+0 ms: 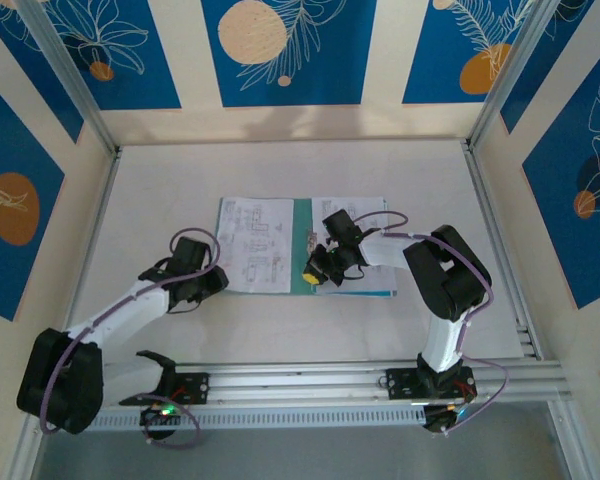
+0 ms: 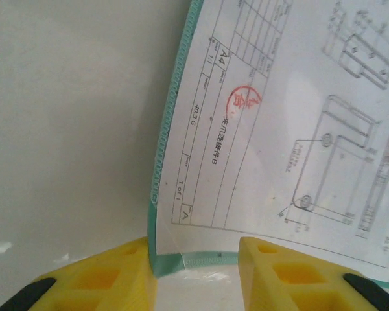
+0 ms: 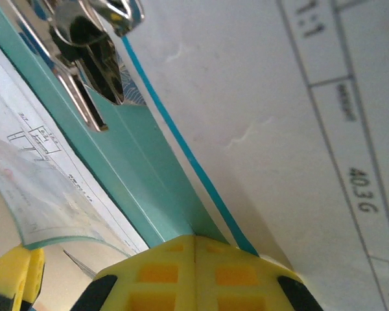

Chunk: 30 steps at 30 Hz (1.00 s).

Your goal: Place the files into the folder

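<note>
The left gripper point(image 2: 198, 278), jaws narrowly apart around the 7 o'clock corner of the open folder point(image 1: 300, 220) at table centre, may crease or drag the sheets point(image 2: 266, 162) if it nips them, since the closed right gripper point(image 3: 194, 272) grips only the spine.

Folder point(image 1: 301, 245) lying open on the surface point(image 1: 280, 170); files point(image 1: 253, 245) on its left half, more on its right; left tool point(image 1: 218, 282) at its near-left corner; right tool point(image 1: 310, 272) at its spine.
</note>
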Motion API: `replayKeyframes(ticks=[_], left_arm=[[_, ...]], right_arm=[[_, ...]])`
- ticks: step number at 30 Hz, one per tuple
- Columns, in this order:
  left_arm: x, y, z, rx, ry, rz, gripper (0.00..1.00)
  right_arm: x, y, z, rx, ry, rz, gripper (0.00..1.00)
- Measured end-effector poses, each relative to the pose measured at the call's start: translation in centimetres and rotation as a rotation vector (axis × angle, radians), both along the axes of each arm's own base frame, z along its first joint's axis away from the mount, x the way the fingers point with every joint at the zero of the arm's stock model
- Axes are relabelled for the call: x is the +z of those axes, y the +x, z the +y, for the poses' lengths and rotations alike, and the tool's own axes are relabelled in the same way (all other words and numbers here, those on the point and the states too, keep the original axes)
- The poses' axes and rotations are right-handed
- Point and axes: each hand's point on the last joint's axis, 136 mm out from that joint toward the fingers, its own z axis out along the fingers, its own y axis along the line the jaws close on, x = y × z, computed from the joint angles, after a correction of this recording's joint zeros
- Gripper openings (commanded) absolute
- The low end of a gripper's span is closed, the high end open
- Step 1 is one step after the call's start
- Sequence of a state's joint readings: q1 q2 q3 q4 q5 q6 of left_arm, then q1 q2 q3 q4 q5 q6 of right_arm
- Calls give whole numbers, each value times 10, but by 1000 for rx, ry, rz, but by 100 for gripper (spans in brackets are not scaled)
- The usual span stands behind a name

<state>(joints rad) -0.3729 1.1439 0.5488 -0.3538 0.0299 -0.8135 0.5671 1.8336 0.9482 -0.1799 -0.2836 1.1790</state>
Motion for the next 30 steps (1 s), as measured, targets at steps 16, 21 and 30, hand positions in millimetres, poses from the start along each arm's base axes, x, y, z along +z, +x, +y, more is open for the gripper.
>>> replayKeyframes(ticks=[16, 21, 30], left_arm=[[18, 12, -15, -33, -78, -103, 7], [28, 17, -19, -44, -96, -146, 0], [41, 15, -19, -85, -82, -192, 0]], right_arm=[[0, 1, 4, 12, 17, 7, 0], [0, 2, 6, 25, 23, 6, 0], [3, 5, 10, 89, -14, 13, 11]])
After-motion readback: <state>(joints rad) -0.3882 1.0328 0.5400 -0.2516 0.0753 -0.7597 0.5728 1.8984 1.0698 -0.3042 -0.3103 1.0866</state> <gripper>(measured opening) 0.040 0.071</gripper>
